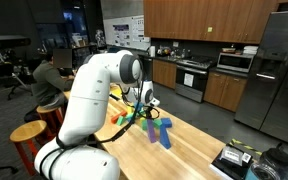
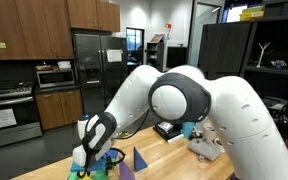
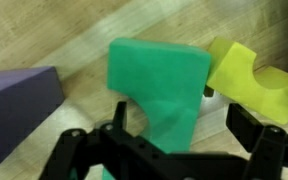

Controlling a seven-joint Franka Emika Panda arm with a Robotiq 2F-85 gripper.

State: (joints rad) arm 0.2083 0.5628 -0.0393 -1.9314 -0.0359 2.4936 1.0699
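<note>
In the wrist view a green block (image 3: 159,75) with a curved cut-out stands on the wooden table between my gripper's (image 3: 184,128) two black fingers. The fingers are spread. The right finger stands clear of the block, with bare table between them. A yellow-green block (image 3: 252,75) lies just right of the green one. A purple block (image 3: 19,100) lies to its left. In both exterior views the gripper (image 1: 144,104) (image 2: 90,150) is low over a cluster of coloured blocks (image 1: 132,116).
Blue blocks (image 1: 162,131) stand on the wooden table (image 1: 189,150) beside the cluster, and a purple wedge (image 2: 138,160) shows near the gripper. A black device (image 1: 234,160) lies at the table's end. Stools (image 1: 29,135) stand beside the table. Kitchen cabinets and a fridge (image 1: 279,70) are behind.
</note>
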